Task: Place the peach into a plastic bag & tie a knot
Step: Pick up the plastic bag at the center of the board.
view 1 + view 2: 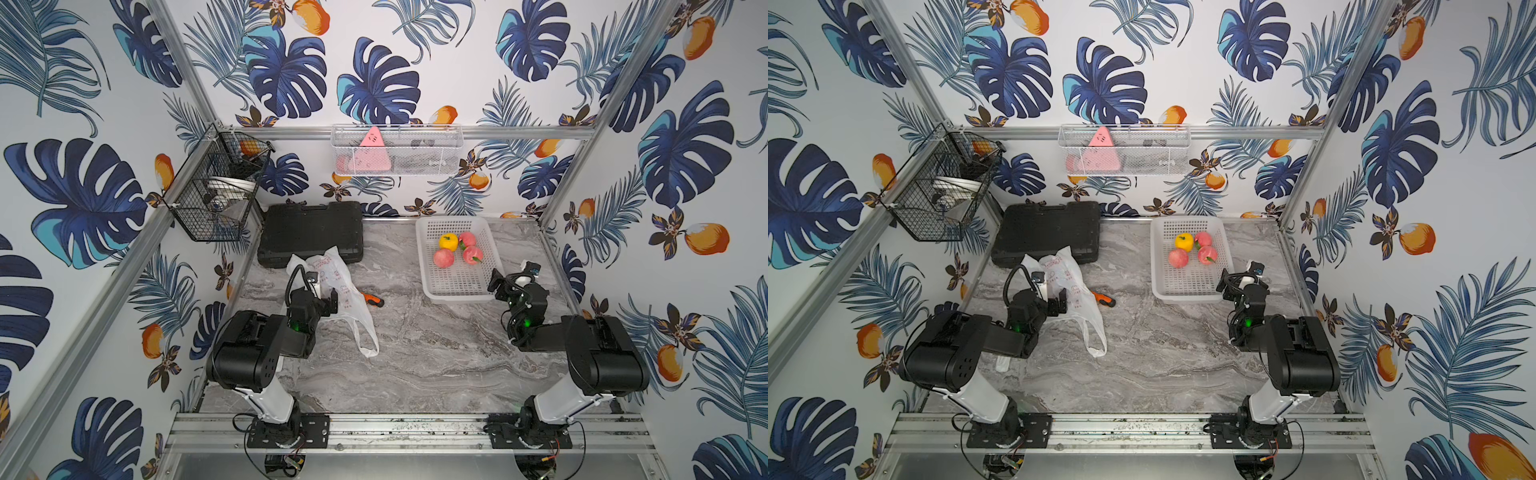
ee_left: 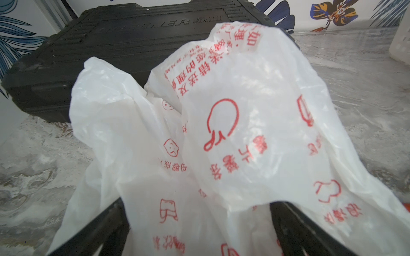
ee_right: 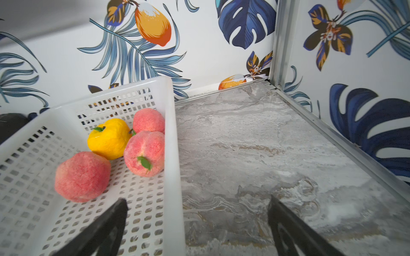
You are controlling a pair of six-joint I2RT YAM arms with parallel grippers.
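Task barely begun: the left tool (image 2: pixel 197 210), jaws apart, is hovering at the untied bag (image 1: pixel 345 286) on the left of the table (image 1: pixel 436 353), possibly touching it; the right tool (image 3: pixel 197 201), also spread, is hovering by peaches (image 3: pixel 82 177) lying in the far-right basket (image 1: pixel 457 296).

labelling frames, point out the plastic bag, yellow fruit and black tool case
plastic bag (image 2: pixel 255 133): left wrist view, printed panel
yellow fruit (image 3: pixel 108 138): right wrist view, middle
black tool case (image 1: pixel 311 230): in a top view, lid centre

Left tool (image 1: pixel 322 293) and right tool (image 1: pixel 513 275) both gape wide, reaching forward low over the worktop (image 1: pixel 436 353) from its near edge.
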